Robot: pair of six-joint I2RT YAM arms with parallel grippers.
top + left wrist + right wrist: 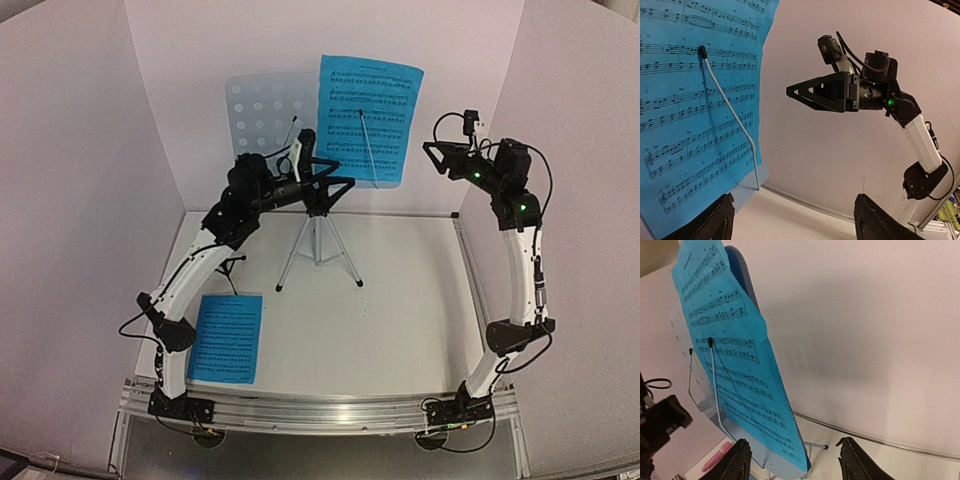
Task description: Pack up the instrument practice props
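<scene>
at the left near edge of the table, 1 blue sheet-music page is lying flat beside the base of the left arm. just behind it, a small black tripod mic stand is peeking out beside that arm, mostly hidden. the left gripper is hovering high in front of the pale perforated music stand, its fingers standing wide apart with nothing between them. the music stand is standing upright on its silver tripod at the back middle of the table, near the rear wall. the 2nd blue page is leaning on the right half of the music stand, reaching past its top and right edges, and a thin wire page holder with a black tip is lying across its face. over at the left side, the pink toy microphone is lying on the table, showing only in the right wrist view. at the right, the right gripper is pointing at the right edge of the 2nd blue page, close but apart from it, with its jaws parted and gripping nothing.
</scene>
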